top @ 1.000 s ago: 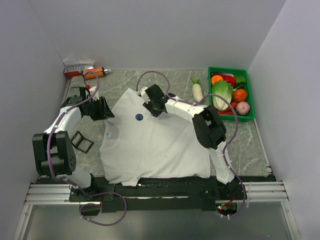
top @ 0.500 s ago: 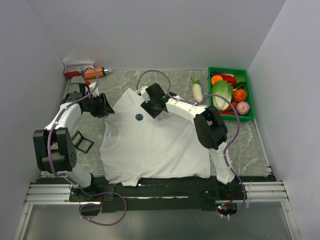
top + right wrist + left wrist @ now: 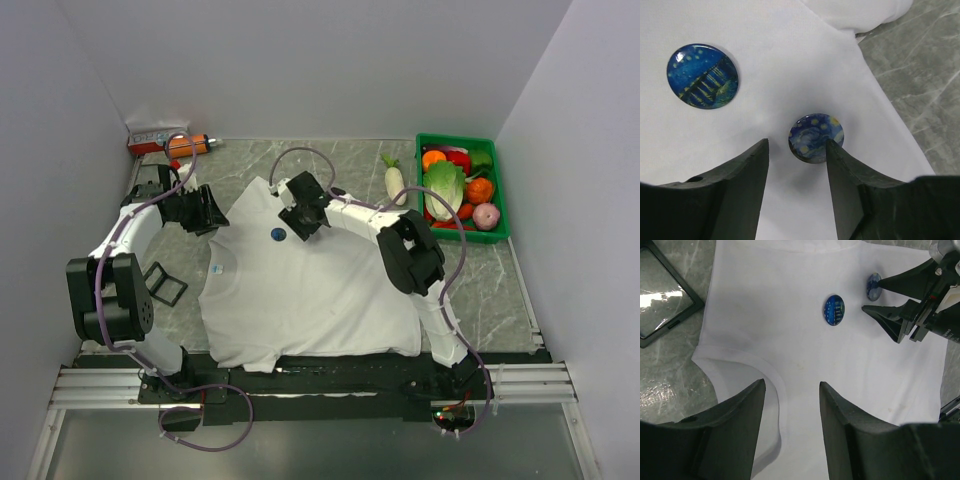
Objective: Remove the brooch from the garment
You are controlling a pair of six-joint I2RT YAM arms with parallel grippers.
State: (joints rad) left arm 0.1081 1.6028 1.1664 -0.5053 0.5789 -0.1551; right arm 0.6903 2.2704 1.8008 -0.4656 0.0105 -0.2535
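Note:
The white T-shirt lies flat on the table. A round dark-blue brooch sits on its upper chest; it also shows in the right wrist view and the left wrist view. A second, smaller blue brooch lies just right of it, also in the left wrist view. My right gripper is open low over the shirt, its right fingertip at this second brooch's edge. My left gripper is open and empty above the shirt near the neck band, at the shirt's left side.
A black square frame lies left of the shirt, also showing in the left wrist view. A green bin of vegetables stands at back right, a white radish beside it. An orange item lies at back left.
My right gripper has shifted a little left over the shirt, closer to the brooches. My left gripper has drawn slightly back and up. The shirt and brooches have not moved.

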